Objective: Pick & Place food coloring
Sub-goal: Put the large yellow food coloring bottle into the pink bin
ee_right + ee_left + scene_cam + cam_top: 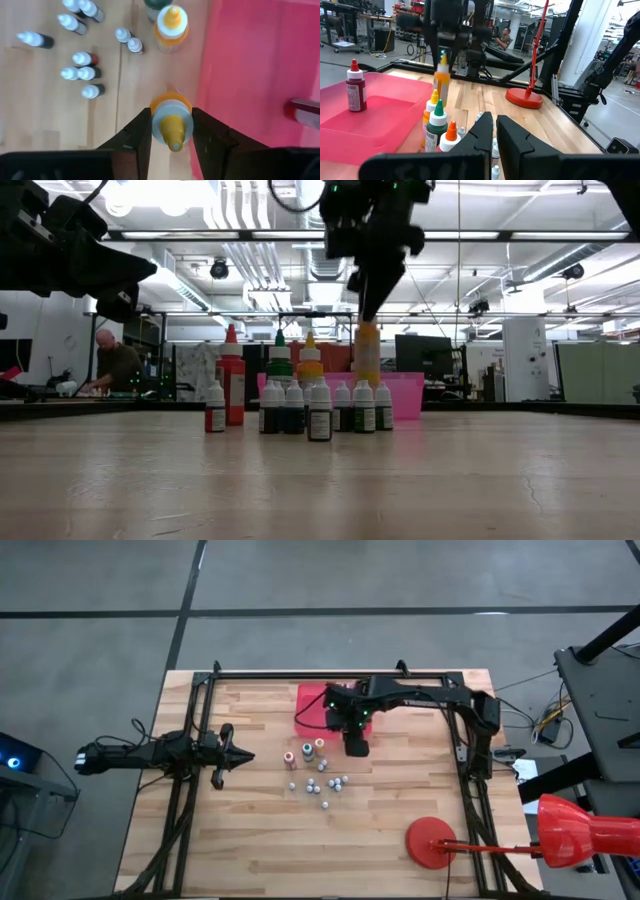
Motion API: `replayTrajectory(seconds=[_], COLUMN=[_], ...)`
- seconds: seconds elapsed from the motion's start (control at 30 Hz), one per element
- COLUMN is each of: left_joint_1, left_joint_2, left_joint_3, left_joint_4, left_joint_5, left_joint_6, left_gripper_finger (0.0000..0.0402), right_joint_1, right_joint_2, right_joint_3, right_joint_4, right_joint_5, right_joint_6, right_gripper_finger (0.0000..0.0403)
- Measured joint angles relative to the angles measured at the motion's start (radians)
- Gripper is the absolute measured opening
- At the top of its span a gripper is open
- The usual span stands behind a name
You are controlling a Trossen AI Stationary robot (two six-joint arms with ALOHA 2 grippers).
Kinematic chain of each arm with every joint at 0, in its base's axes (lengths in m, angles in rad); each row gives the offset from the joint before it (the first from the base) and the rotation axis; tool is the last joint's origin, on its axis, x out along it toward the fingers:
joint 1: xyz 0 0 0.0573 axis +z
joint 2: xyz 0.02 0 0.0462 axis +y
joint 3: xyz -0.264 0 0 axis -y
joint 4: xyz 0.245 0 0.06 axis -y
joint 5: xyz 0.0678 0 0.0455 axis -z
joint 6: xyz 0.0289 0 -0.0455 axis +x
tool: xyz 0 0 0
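A yellow food coloring bottle [171,126] with a yellow cap hangs over the wood beside the pink-red tray [312,700], with my right gripper [355,747] shut on it. Three taller bottles [306,751] stand upright left of it, among them a green one [437,127] and an orange-yellow one [172,24]. Several small bottles [326,785] stand in a cluster nearer the front. A red bottle [356,87] stands in the tray. My left gripper [240,755] waits shut at the table's left, pointing level. My right gripper pinches the yellow bottle's top, at the pale collar [158,121] under its cap, between its two fingers. The fingers come steeply from above. The bottle [441,85] hangs upright below them, clear of the table.
A red round stand base [432,840] sits at the front right. The black frame rails [330,673] run along the far edge and both sides. Bare wood lies in front of the small bottles. A person [112,365] sits far behind the table.
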Motion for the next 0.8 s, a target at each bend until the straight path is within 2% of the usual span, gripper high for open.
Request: replayTrajectory(seconds=[0.4, 0.53, 0.8], left_joint_1=[0.000, 0.000, 0.000], left_joint_2=[0.000, 0.000, 0.000], left_joint_3=[0.000, 0.000, 0.000], left_joint_4=[0.000, 0.000, 0.000], left_joint_5=[0.000, 0.000, 0.000], left_joint_6=[0.000, 0.000, 0.000], left_gripper_finger=[0.0000, 0.0000, 0.0000], right_joint_1=[-0.063, -0.107, -0.207], right_joint_2=[-0.054, -0.066, -0.067], right_joint_3=[0.152, 0.141, 0.102], right_joint_4=[-0.172, -0.176, -0.132], right_joint_5=[0.012, 0.064, 0.081], right_joint_6=[0.025, 0.016, -0.031], right_gripper_finger=[0.0109, 0.0109, 0.0109])
